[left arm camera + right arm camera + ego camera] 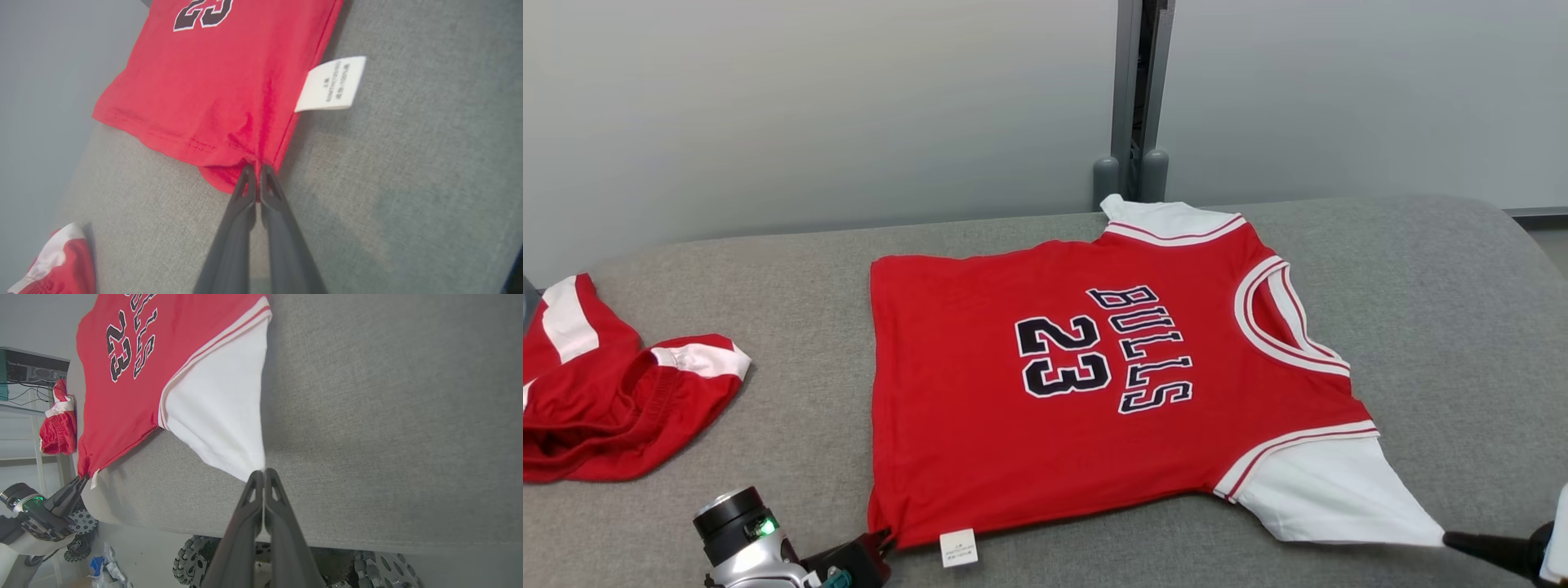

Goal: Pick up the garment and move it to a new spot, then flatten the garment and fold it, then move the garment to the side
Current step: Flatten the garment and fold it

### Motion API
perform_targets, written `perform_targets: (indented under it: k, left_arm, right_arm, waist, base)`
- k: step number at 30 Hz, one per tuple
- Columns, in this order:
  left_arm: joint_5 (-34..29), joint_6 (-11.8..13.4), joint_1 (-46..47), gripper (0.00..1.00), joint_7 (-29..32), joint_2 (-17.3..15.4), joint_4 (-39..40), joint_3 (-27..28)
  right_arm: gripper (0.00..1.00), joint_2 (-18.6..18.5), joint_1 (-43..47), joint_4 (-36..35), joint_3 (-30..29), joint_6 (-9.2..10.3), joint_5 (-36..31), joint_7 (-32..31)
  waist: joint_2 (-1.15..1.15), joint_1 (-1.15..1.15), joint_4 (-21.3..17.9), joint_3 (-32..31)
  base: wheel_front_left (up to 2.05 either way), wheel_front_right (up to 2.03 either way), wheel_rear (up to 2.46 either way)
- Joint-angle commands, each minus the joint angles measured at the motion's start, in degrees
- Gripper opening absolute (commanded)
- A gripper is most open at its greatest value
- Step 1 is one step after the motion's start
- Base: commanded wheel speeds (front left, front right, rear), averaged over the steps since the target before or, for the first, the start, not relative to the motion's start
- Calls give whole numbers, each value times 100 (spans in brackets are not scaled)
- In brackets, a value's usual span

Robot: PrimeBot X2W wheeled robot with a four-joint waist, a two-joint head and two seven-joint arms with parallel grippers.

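Red shorts (pixel 605 400), L end of grey cushion (pixel 800 327), well apart from jersey (pixel 980 408)

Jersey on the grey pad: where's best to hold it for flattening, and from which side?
By its two near corners, coming in low from the robot's side. The jersey lies flat, collar to the right, so the hem corner and the white sleeve tip end its near edge. The left gripper and right gripper are shut on just those.
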State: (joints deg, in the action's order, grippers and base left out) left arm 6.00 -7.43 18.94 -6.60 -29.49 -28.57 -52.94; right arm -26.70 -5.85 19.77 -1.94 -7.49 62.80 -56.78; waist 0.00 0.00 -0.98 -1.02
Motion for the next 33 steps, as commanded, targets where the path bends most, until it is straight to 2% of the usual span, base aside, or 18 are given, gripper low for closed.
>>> perform_targets:
  k: [1, 11, 12, 18, 23, 27, 33]
  left_arm:
    - [90, -2, -109, 0, 127, -183, 236, -43]
    - [653, -3, -581, 0, 797, -872, 1737, -184]
    - [653, -3, -581, 0, 797, -872, 1737, -184]
    - [825, -1, -734, 0, 957, -1255, 2183, -225]
    - [885, 18, -736, 0, 1051, -1300, 2352, -237]
    - [930, 19, -762, 0, 1130, -1317, 2410, -288]
    - [1099, 74, -781, 0, 1143, -1293, 2491, -232]
  right_arm:
    - [0, 96, 204, -185, -183, -1, -134, -199]
    - [0, 916, 878, -1311, -1266, -1, -892, -1312]
    - [0, 916, 878, -1311, -1266, -1, -892, -1312]
    - [0, 1506, 1115, -2020, -1769, -1, -1314, -1943]
    - [0, 1911, 1123, -2378, -2113, -1, -1598, -2404]
    - [0, 2093, 1168, -2596, -2251, -1, -1775, -2721]
    - [0, 2287, 935, -2774, -2456, -1, -1853, -2693]
  waist:
    - [0, 0, -13, -18]
    - [0, 0, -8, -42]
    - [0, 0, -8, -42]
    - [0, 0, 17, -12]
    - [0, 0, 30, -3]
    - [0, 0, 22, -4]
    - [0, 0, -3, 12]
  base:
    - [0, 0, 0]
    - [0, 0, 0]
    - [0, 0, 0]
    - [0, 0, 0]
    - [0, 0, 0]
    - [0, 0, 0]
    - [0, 0, 0]
